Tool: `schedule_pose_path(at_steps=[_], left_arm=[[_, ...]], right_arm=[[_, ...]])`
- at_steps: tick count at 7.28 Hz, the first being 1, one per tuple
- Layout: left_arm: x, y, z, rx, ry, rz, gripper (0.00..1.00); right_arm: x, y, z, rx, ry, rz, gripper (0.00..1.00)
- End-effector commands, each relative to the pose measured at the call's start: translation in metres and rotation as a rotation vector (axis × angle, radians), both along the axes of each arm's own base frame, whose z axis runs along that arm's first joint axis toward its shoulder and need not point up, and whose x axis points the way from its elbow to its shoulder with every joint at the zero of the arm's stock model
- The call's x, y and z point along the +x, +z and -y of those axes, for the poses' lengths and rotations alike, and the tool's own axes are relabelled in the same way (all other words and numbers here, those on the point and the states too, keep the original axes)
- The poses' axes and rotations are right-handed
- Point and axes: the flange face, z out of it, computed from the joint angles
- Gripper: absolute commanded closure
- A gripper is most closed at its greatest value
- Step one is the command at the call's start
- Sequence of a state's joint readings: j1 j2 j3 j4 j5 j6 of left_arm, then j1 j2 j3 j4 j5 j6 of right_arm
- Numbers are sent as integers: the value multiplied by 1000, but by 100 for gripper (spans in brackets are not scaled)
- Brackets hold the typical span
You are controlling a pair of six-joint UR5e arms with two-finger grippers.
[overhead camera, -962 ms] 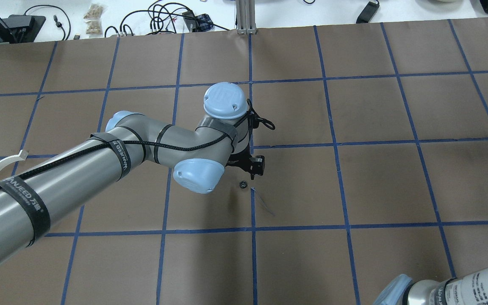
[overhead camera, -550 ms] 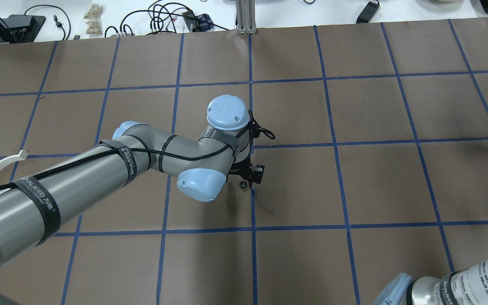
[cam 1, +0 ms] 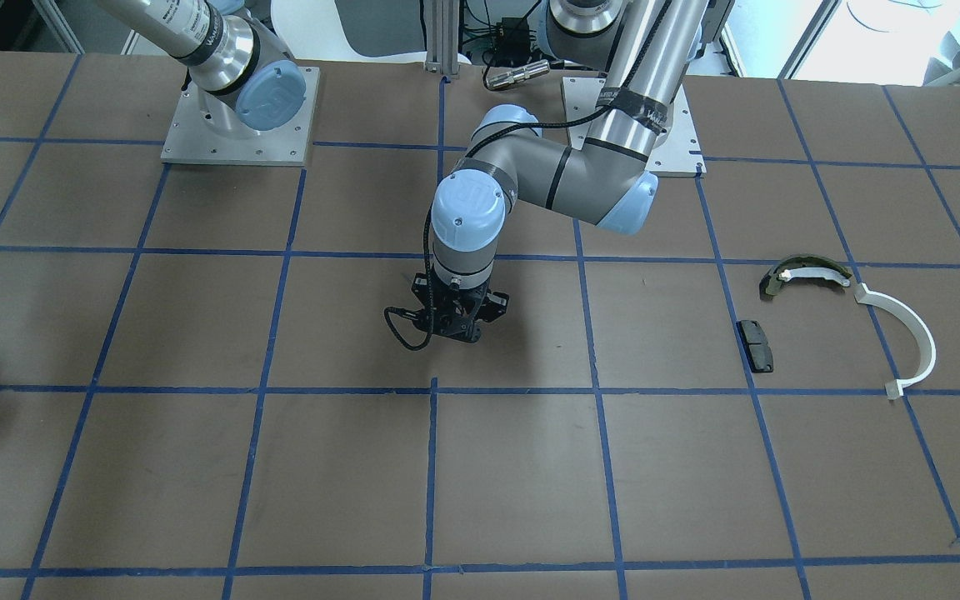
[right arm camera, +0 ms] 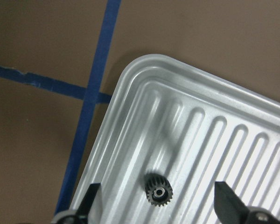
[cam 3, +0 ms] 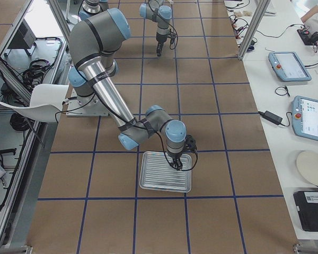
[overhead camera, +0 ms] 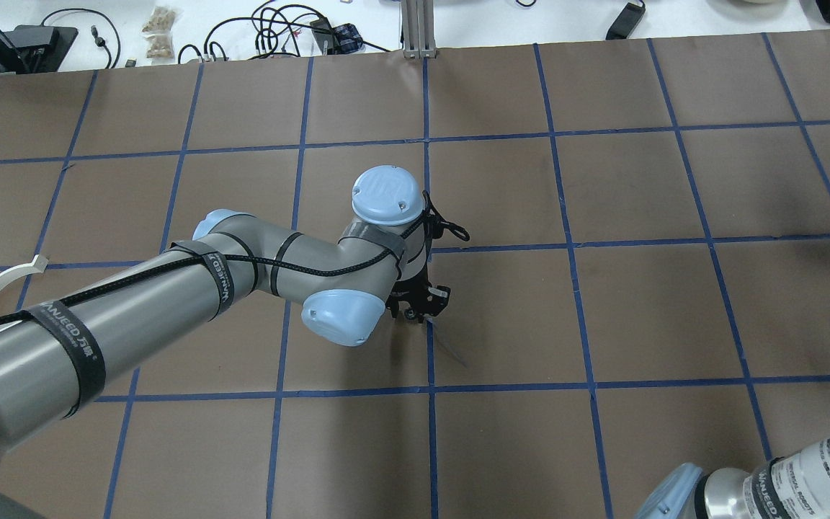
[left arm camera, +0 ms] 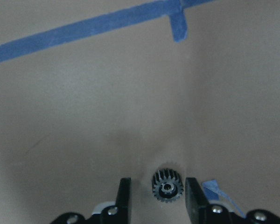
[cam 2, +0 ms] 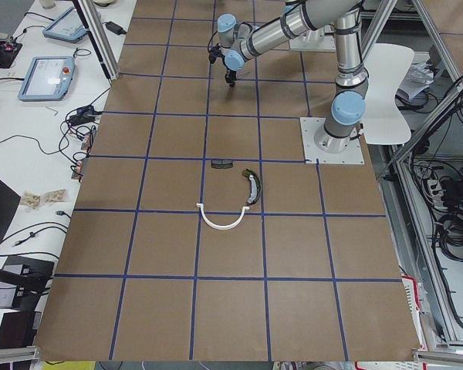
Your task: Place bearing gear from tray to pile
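Tray [cam 3: 159, 180]: lower centre of the right-side view, flat on the brown paper [cam 1: 530, 483], ribbed silvery floor. Contents seen: one small black toothed tray gear [right arm camera: 158, 189], lying flat on the ribs near a rounded corner. The right gripper [cam 3: 176, 163] hangs over that corner with its fingers spread wide, one on each side of the gear and apart from it. It pinches nothing.

Table gear [left arm camera: 168, 186]: a second gear of the same kind, flat on the paper near mid-table, in no container. The left gripper [left arm camera: 157, 185] straddles it with fingers spread. In the wrist frame the right-hand finger is just beside the teeth and a small gap shows on the other side. Contact: cannot tell. A loose blue tape end [left arm camera: 214, 189] lies just beside the gear.

Pile, right side of the front-facing view: olive brake shoe [cam 1: 805, 273], black pad [cam 1: 755, 344], white arc [cam 1: 913, 333]. The shoe's end is near the arc's end and the pad lies apart. The pile is well apart from the left gripper, with whole paper squares between.

Edges: the tray is cut to a sliver at the left edge of the front-facing frame and at the right edge of the overhead frame.

Hidden: in the overhead frame the left wrist covers most of its gripper, the table gear is a dark speck beneath it, and the arc is cut by the arm. The right gripper falls outside both of these frames.
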State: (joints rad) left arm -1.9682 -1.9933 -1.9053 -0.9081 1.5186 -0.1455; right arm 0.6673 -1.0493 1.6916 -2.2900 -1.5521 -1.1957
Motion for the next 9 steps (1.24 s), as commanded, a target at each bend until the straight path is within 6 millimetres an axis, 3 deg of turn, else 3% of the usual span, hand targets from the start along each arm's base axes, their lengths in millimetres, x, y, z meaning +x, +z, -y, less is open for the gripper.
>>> schedule_pose_path(at_steps=[1,2,4,6,8,9], left_arm=[[0,-2,-1,6,-10,-2,72],[0,-4,-1,8,-16,1,100],[1,9,6,-22,-67,-6,100],[20,54,37,-48,-29,-8,100],[93,125,97,15,48,64,100],[134,149,119,21,77,94,100]], right_arm=[[-4,-8,-2,10,5,8,25],[-4,-19,-4,22,2,22,25],[-7,-20,-1,21,2,21,27],[-7,-19,-1,21,0,18,33],[-7,-21,-1,23,2,21,44],[-7,-21,-1,23,0,21,47]])
